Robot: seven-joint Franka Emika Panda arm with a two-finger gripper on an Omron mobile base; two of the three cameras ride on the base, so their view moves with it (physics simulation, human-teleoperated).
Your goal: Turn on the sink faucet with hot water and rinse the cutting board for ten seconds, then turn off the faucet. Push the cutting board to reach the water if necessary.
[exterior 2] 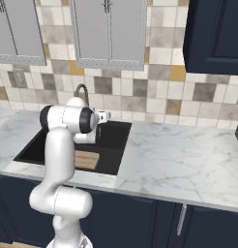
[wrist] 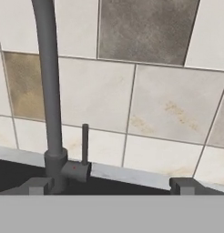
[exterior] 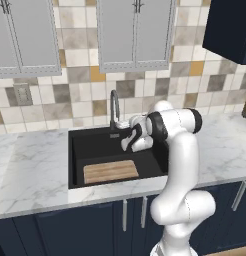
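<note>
White marble counter [exterior: 35, 165] — the black sink [exterior: 77, 145] set into it, cutting board [exterior: 111, 171] flat on the basin floor.

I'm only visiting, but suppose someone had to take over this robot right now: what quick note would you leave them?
Gripper: open, holding nothing, close to the faucet, facing its small upright lever.
Cutting board: lying flat on the floor of the sink, toward the front.
Done: arm brought up to the tap.
Left: no water visible yet, so turn the lever to hot, rinse the board, pushing it under the stream if needed, then shut the faucet off.
</note>
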